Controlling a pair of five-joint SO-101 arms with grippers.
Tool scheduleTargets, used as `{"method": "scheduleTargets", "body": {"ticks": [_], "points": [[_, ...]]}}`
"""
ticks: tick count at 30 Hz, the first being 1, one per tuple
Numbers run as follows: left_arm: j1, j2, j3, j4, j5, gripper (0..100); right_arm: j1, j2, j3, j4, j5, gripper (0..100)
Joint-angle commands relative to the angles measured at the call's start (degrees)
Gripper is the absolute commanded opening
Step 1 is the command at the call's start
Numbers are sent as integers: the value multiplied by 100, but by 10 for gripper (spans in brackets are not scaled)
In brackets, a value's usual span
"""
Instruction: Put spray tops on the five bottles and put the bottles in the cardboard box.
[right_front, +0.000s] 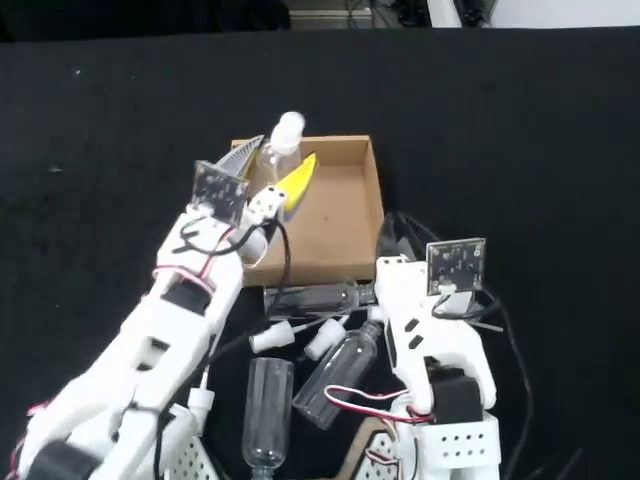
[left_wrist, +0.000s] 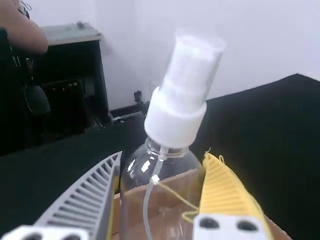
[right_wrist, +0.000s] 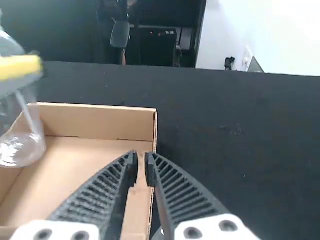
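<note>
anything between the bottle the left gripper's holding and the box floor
Nothing visible. The bottle, held in the left gripper, hangs within the box walls at one corner, with bare floor around it. The right gripper is shut above the opposite side wall, apart from the bottle.

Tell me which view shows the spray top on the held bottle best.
The left wrist view: the white spray top sits close up on the bottle's neck, its tube hanging inside. The high view shows it small from above, over the box. The right wrist view catches the bottle's clear lower part.
</note>
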Motion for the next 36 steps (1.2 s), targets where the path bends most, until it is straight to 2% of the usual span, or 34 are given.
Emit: {"method": "scheduleTargets", "body": {"ticks": [1, 5, 13, 16, 20, 25, 36], "points": [[-189, 888, -549, -835, -9, 30, 70, -549, -22, -149, -44, 15], [-259, 1363, -462, -1565, -9, 30, 70, -549, -13, -176, -44, 15], [-286, 1512, -22, -2400, 35, 30, 62, -549, -13, -185, -44, 15], [-295, 1512, -22, -2418, 62, 30, 62, -549, -13, -185, -44, 15], [-347, 1714, -31, -2462, 633, 30, 62, -549, -4, -185, -44, 15], [-769, 2259, -391, -2470, 1187, 30, 70, -549, -4, -185, -44, 15], [-840, 2620, -593, -2470, 1204, 30, 70, -549, -4, -185, -44, 15]]}}
